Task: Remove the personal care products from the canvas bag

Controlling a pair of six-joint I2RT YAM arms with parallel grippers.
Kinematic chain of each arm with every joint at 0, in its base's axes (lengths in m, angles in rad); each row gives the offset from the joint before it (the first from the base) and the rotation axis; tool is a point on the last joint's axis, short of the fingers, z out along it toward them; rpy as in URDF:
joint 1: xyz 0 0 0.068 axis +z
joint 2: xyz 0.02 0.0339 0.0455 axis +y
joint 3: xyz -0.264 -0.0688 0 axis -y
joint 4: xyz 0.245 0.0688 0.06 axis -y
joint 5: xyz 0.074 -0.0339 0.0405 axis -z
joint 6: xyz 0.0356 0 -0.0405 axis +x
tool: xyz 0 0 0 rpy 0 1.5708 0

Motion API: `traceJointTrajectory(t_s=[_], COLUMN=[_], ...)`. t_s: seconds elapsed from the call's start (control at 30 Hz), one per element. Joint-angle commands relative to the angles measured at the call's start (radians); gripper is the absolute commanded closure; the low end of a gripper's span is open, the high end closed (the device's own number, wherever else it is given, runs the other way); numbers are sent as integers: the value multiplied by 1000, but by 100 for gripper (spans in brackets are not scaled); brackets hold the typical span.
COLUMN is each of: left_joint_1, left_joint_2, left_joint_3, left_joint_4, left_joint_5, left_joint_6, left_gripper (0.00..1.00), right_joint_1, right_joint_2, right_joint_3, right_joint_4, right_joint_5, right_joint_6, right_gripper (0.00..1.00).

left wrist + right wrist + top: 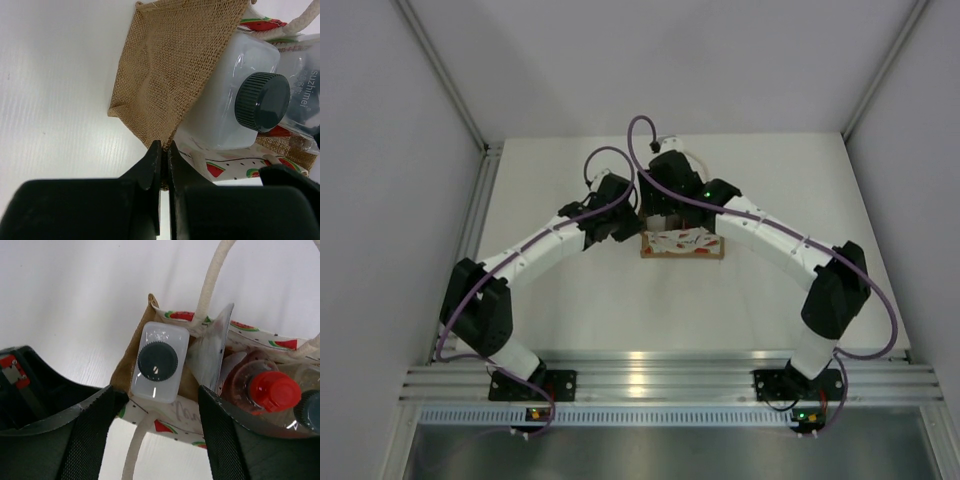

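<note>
White bottle stands cap-up (right claw apart, left claw pinching canvas bag).

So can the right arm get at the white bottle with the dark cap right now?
Probably yes. The right gripper is open right over the white bottle, one finger either side, and nothing covers its dark cap. A handle of the canvas bag passes close by.
</note>
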Motion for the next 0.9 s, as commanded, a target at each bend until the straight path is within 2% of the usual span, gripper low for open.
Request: traceJointTrajectory(t_s=[0.0, 0.4, 0.53, 0.87], left_joint_1=[9, 10, 10, 10], left_joint_2=[-43, -44, -43, -47], left_joint_3=[-29, -41, -44, -38], left_joint_4=[-23, -6, 0, 2], left_joint_5=[-45, -23, -22, -19], left_joint_6=[-27, -39, -39, -42], left_gripper=[100, 100, 100, 100], right_joint_1=[11, -5, -5, -20], right_joint_2=[47, 169, 198, 278], right_joint_3=[88, 151, 152, 160], right_joint_4=[38, 8, 5, 6], right_joint_5=[54, 84, 83, 87], right_joint_6=[-1, 11, 11, 27], right_gripper=[35, 40, 45, 45])
